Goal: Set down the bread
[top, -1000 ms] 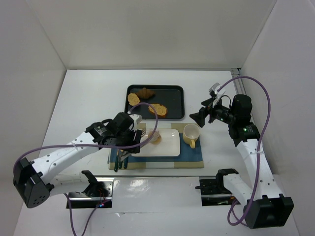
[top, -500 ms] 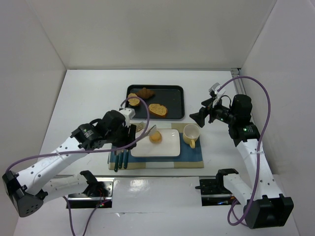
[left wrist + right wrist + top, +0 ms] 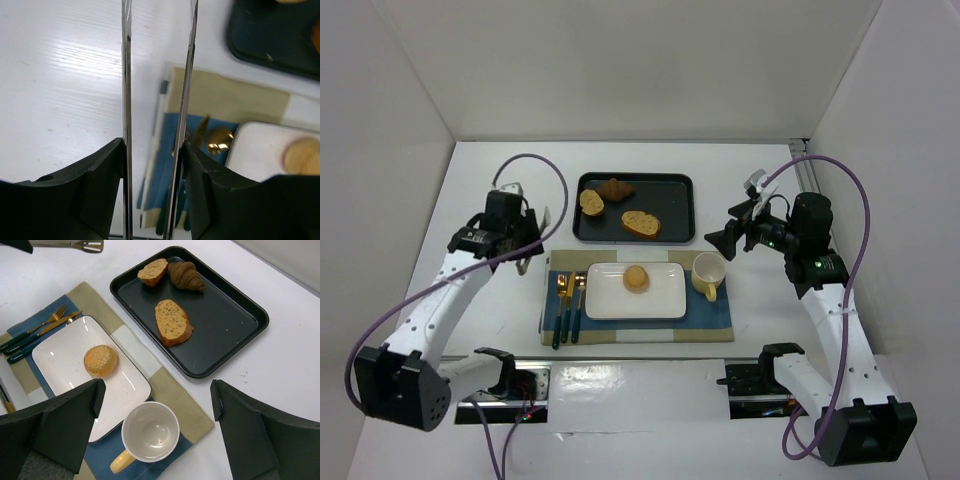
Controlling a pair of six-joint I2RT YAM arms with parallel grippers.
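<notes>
The left tool has pulled back from the plate and now hangs over bare desk left of the placemat. It seems clamped on a pair of tongs, whose thin blades stand apart with nothing between them. The bread has been let go and rests on the plate, near its middle and away from every rim, so the placing looks done. The right tool has not moved and gapes wide, empty. The cup sits just right of the plate, the cutlery just left and the tray behind. Open room lies to the left.
</notes>
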